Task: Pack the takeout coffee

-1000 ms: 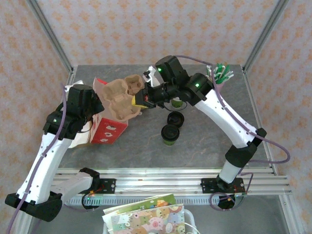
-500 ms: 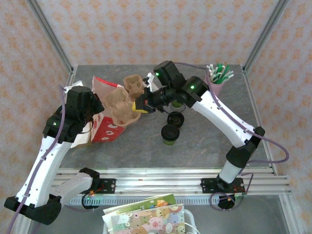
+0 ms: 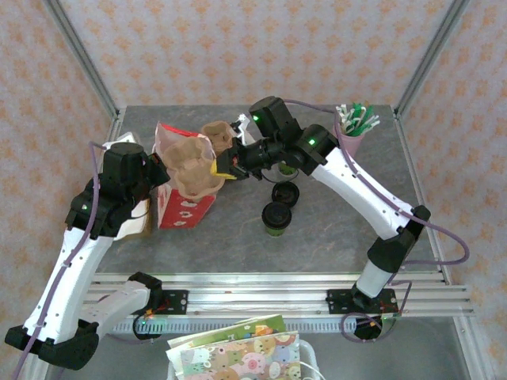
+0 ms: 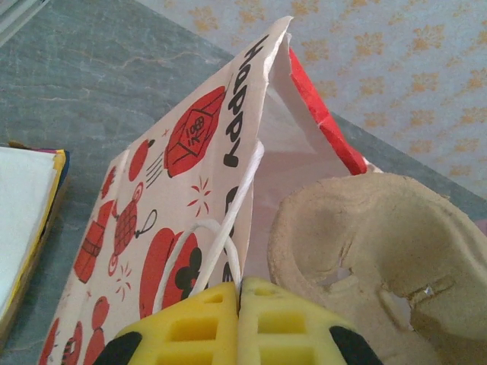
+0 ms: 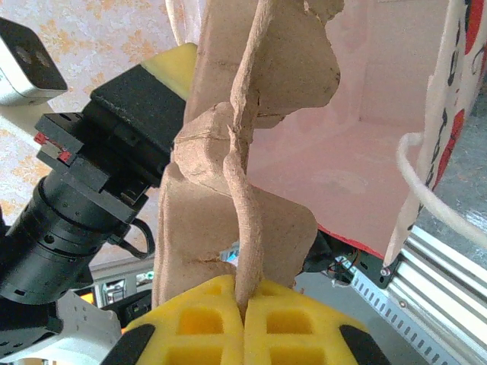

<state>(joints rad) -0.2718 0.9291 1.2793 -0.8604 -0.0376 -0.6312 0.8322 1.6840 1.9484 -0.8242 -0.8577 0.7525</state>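
- The takeout coffee stands upright on the table, with a loose black lid just at its 12 o'clock.
- The paper bag stands at its 9 o'clock.
- The right gripper is clamped on a cardboard carrier at the bag's mouth.
- The left gripper is pinched together on the bag's string handle.

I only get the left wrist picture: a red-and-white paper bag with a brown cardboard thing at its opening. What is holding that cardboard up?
Observer: The right gripper is clamped shut on the lower edge of the cardboard carrier.
Operator: And where is the coffee itself?
Observer: The takeout coffee stands lidded on the table, to the right of the paper bag, not yet packed.
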